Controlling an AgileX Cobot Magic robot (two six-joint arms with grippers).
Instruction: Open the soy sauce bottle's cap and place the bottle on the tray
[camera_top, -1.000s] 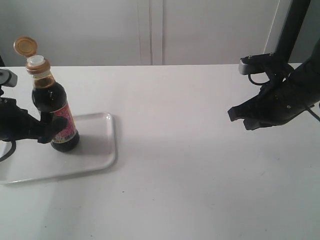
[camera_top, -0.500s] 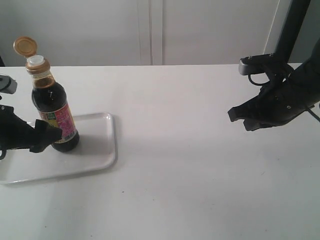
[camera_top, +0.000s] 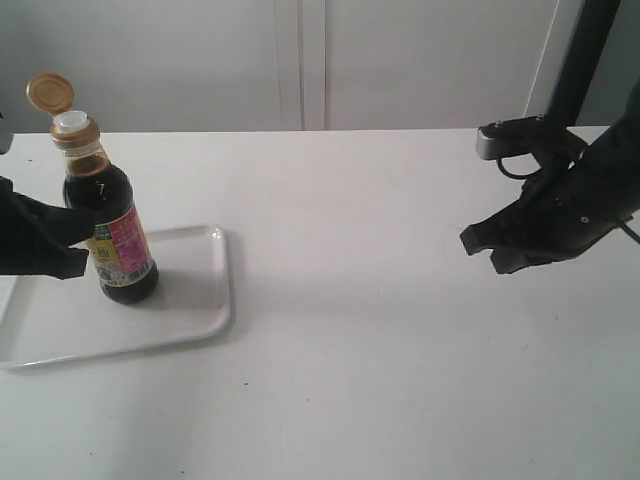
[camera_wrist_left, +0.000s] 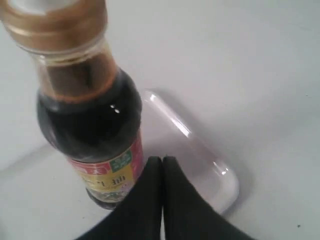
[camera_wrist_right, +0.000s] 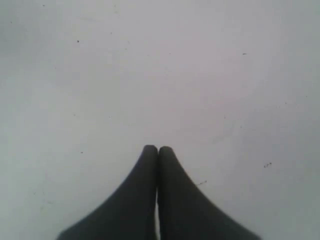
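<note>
The soy sauce bottle (camera_top: 107, 225) stands upright on the white tray (camera_top: 190, 300), near its middle. Its golden cap (camera_top: 50, 92) is flipped open and tilted back, baring the white spout (camera_top: 70, 122). My left gripper (camera_top: 80, 250) is shut and empty, just left of the bottle and apart from it. In the left wrist view the bottle (camera_wrist_left: 92, 125) and the tray's corner (camera_wrist_left: 220, 175) lie beyond the closed left gripper (camera_wrist_left: 161, 160). My right gripper (camera_top: 480, 248) hovers far to the right, shut on nothing; its wrist view shows the closed right gripper (camera_wrist_right: 158, 149) over bare table.
The white table (camera_top: 380, 330) stretches between the tray and the right arm. A dark upright post (camera_top: 575, 60) stands behind the right arm at the back right. A pale wall runs along the table's far edge.
My left gripper is still shut and empty beside the bottle. The bottle stays upright on the tray. The right arm has barely moved.
</note>
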